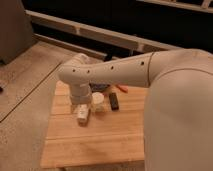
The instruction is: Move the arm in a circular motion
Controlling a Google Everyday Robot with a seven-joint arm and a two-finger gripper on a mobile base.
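Observation:
The cream-white arm [125, 70] reaches in from the right, its thick tube running left to a rounded elbow joint [75, 70] above the wooden table [90, 145]. From that joint a short segment points down to the gripper [82, 114], which hangs well above the tabletop near the table's left middle. A big rounded segment of the arm [180, 110] fills the right side of the view and hides the table's right part.
A small white cup [99, 101] stands right of the gripper. A dark oblong object [114, 102] lies beside it, and an orange item [121, 89] lies behind. Speckled floor [25, 100] lies to the left; a dark railing [100, 32] runs behind.

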